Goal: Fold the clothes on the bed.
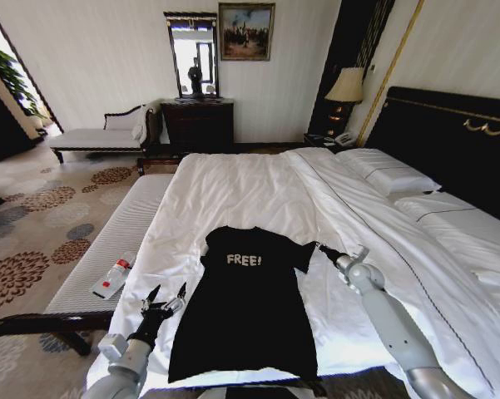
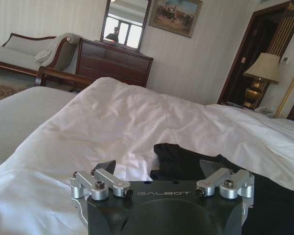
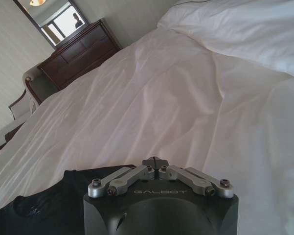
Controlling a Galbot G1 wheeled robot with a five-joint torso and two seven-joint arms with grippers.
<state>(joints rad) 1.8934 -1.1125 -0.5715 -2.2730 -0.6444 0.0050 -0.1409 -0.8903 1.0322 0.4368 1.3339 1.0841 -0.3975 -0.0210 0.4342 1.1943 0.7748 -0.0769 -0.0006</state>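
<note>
Left pincer (image 1: pixel 167 293) is released, fingers spread, just beside the lower left edge of the black T-shirt (image 1: pixel 248 316). Right pincer (image 1: pixel 321 248) is clenched, at the shirt's right sleeve. This soft shirt with white "FREE!" letters lies flat on the bed (image 1: pixel 258 187), on smooth white bedding.

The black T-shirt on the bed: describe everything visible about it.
The black T-shirt is soft-looking fabric with white "FREE!" lettering on the chest. It lies flat, left sleeve folded in, right short sleeve spread, collar toward the far end and hem at the near edge of the bed, resting on the white duvet. The left tool, open, sits just beside its left edge; the right tool, shut, sits at its right sleeve tip. Only the right tool grips it.
</note>
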